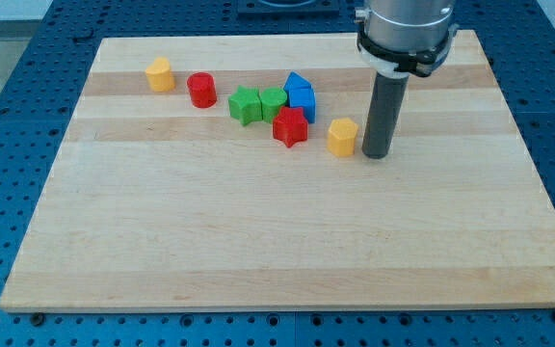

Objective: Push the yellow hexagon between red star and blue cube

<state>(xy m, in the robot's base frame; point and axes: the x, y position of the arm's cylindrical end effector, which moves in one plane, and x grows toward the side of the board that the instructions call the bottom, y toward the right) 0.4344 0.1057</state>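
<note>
The yellow hexagon [343, 137] stands on the wooden board just right of the red star [290, 127]. The blue cube [302, 100] sits above the red star, with a second blue block [297, 83] touching it from behind. My tip [376, 155] rests on the board just to the right of the yellow hexagon, very close to it or touching it. The red star touches the blue cube's lower edge.
A green star [246, 105] and a green cylinder [273, 101] sit left of the blue cube. A red cylinder [201, 90] and a second yellow block [160, 74] stand further left. The board's edge [287, 308] borders a blue perforated table.
</note>
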